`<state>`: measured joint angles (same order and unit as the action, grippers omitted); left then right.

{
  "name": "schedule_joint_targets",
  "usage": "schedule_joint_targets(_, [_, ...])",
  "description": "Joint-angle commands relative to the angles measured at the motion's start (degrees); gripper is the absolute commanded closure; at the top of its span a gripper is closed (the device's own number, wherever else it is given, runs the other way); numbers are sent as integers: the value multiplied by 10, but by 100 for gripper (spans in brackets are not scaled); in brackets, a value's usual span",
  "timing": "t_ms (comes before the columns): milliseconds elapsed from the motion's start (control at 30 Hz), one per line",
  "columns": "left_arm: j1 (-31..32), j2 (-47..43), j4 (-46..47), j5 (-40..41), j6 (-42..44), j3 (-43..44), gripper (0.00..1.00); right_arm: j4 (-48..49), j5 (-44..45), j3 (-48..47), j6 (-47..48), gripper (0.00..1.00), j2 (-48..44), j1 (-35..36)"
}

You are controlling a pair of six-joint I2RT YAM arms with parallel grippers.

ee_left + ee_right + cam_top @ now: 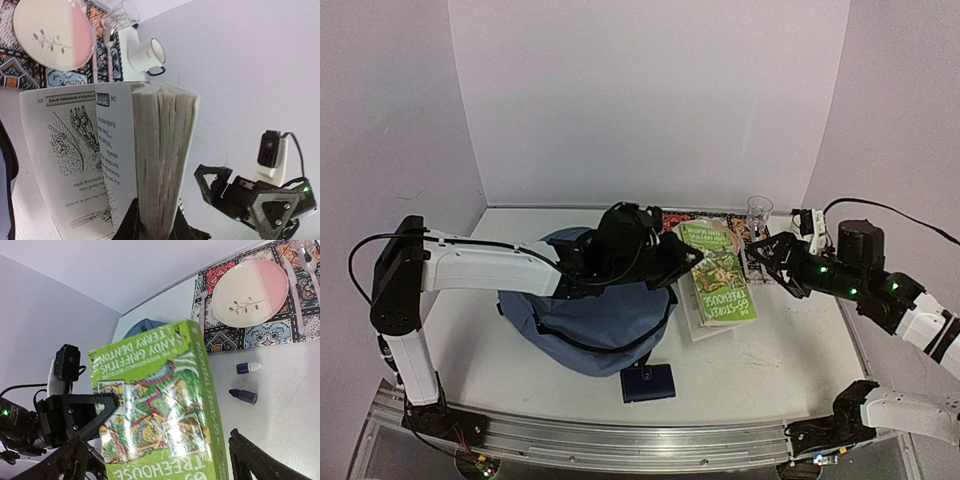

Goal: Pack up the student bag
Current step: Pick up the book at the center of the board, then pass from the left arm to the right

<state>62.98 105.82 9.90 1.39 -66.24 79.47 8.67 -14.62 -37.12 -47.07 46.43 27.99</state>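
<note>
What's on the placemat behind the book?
A pink-and-cream plate, cutlery beside it, and a clear glass at the far edge of the placemat. The book covers one corner; what lies there is hidden.

The student bag point(582, 335) is a big, soft slate-blue backpack slumped on the table point(800, 360), sitting a little toward nine o'clock from the table's middle as seen from overhead. Its fabric sags in loose folds, with a black zip line curving across the rounded end that points to six o'clock and a bit of black strap at its nine o'clock edge. I can't tell whether its mouth is open.
</note>
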Motion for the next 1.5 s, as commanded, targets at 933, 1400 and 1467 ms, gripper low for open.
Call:
schedule_joint_targets(933, [-37,-59,397,43,-89,-49,100,515,-90,71,-129,20,116,2])
schedule_joint_targets(1400, [-46,-71,402,56,-59,-105,74,587,-111,38,-164,100,149,4])
schedule_joint_targets(1467, [-51,-85,401,59,-40,-131,62,587,-111,25,-164,100,153,4])
